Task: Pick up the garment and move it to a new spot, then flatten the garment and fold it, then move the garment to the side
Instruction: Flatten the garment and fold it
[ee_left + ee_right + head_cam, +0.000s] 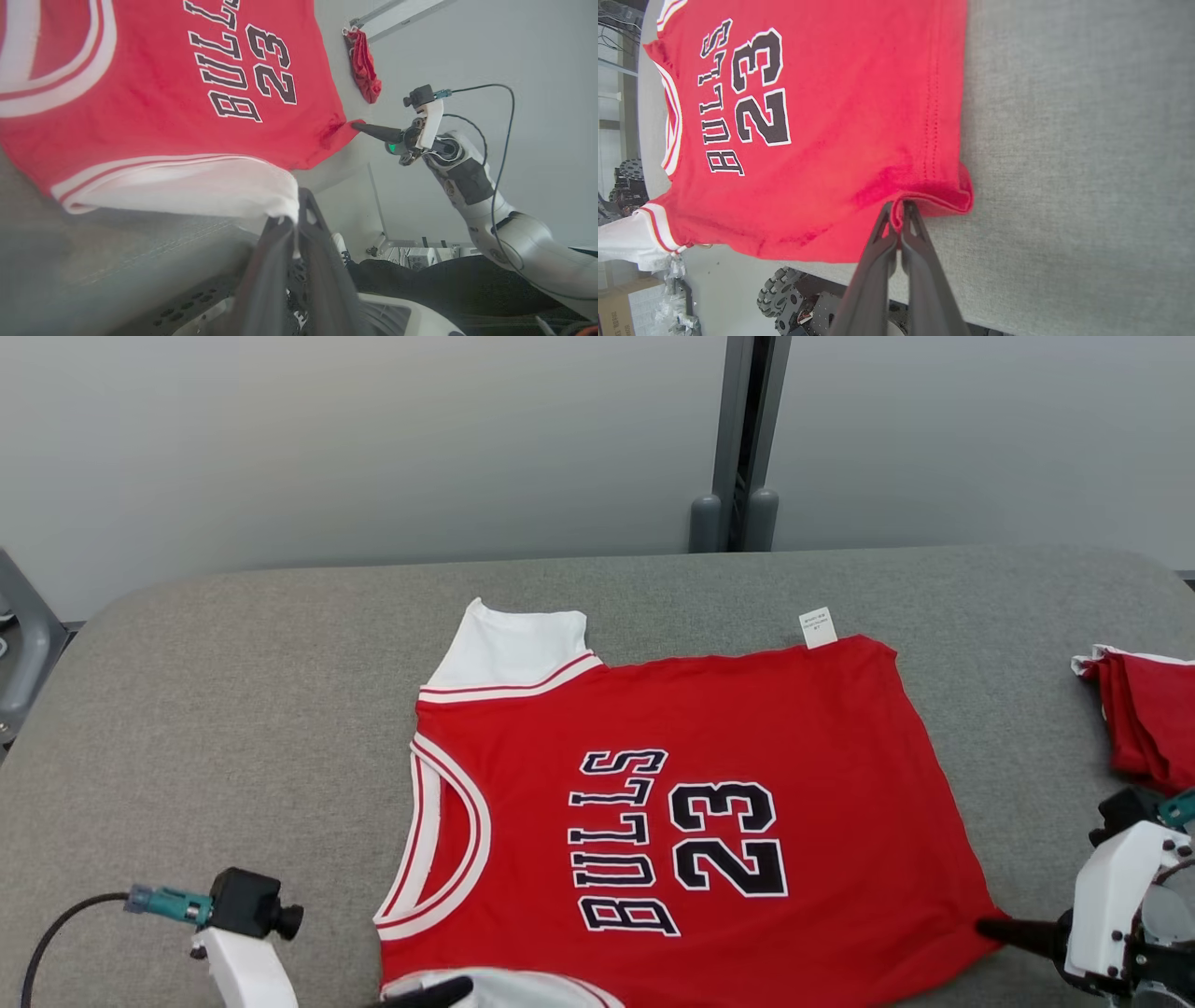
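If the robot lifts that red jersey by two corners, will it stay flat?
Probably not: the jersey puckers where the right end effector pinches its hem, so it looks soft. Held at the sleeve by the left end effector too, its middle would likely sag. Its thin hem suggests it is light.

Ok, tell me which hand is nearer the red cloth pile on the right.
Right. The right hand pinches the jersey at its hem corner, near the pile; the left hand grips the white sleeve opposite.
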